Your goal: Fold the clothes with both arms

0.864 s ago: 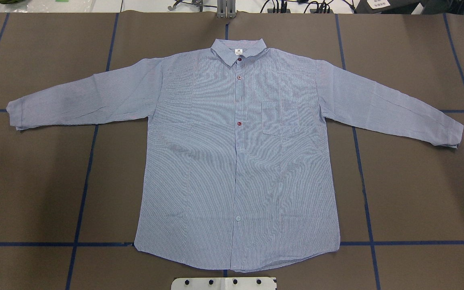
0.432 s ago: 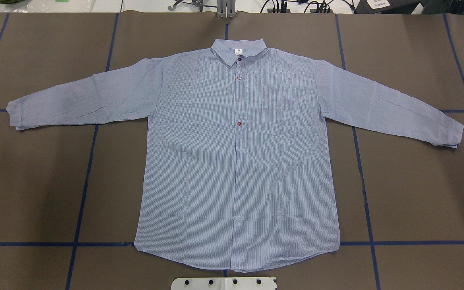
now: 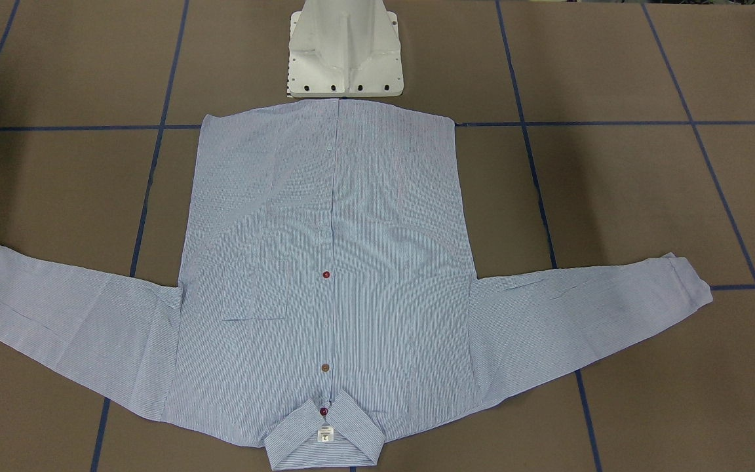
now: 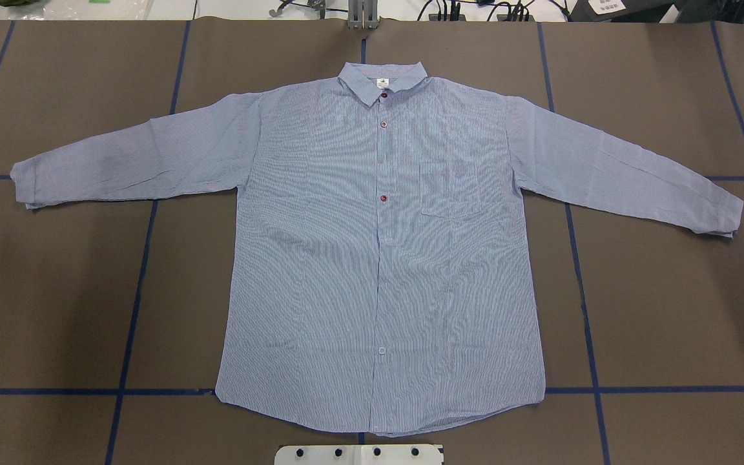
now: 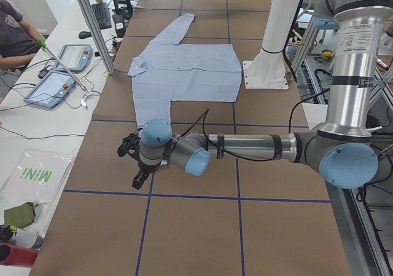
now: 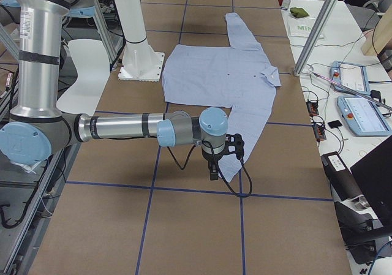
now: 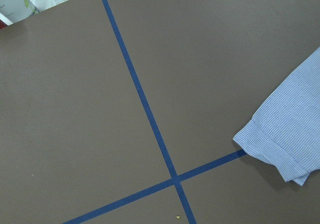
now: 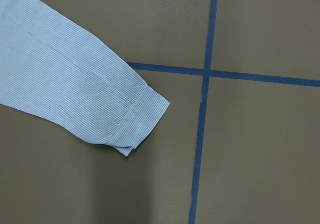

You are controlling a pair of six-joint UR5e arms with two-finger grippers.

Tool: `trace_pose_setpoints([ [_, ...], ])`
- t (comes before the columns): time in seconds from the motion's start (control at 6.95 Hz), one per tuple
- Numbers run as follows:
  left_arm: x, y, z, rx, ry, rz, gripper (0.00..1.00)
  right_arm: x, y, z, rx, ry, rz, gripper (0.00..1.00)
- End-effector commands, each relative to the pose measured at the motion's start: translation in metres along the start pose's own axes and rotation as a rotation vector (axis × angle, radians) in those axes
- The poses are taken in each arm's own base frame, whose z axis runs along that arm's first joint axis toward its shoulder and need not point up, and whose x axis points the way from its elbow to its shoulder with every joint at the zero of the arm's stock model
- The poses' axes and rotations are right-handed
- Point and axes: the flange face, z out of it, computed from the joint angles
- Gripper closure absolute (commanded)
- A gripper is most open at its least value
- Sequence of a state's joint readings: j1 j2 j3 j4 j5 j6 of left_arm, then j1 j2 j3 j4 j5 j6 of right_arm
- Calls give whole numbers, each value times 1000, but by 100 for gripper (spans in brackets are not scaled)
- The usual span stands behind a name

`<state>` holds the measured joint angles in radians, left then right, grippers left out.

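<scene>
2 grippers hang outboard of the sleeves — left gripper [image 5: 138, 174] near the left cuff [image 7: 280, 144], right gripper [image 6: 214, 165] near the right cuff [image 8: 135, 119], spread or pressed together I cannot tell — while the shirt [image 4: 378, 258] lies flat, sleeves running outward, collar [image 4: 382, 81] farthest from the pedestal [image 3: 345, 52].

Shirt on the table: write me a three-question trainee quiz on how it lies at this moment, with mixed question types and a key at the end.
1. True or false: the shirt lies flat, front up, with both sleeves spread out.
2. The collar points: A) toward the base; B) away from the base; C) to the robot's left.
3. Fill in: in the overhead view, the pocket sits to the ___ of the buttons.
Key: 1 true; 2 B; 3 right.
</scene>
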<state>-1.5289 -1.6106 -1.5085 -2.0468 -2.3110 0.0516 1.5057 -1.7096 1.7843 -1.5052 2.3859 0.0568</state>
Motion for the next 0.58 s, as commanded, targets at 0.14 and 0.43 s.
trace_pose_setpoints([
  [0.14, -3, 6, 4, -10, 7, -13, 0, 4, 8, 11, 3, -87, 1, 0],
  [0.43, -4, 16, 6, -19, 5, -20, 0, 3, 7, 20, 31, -95, -54, 0],
])
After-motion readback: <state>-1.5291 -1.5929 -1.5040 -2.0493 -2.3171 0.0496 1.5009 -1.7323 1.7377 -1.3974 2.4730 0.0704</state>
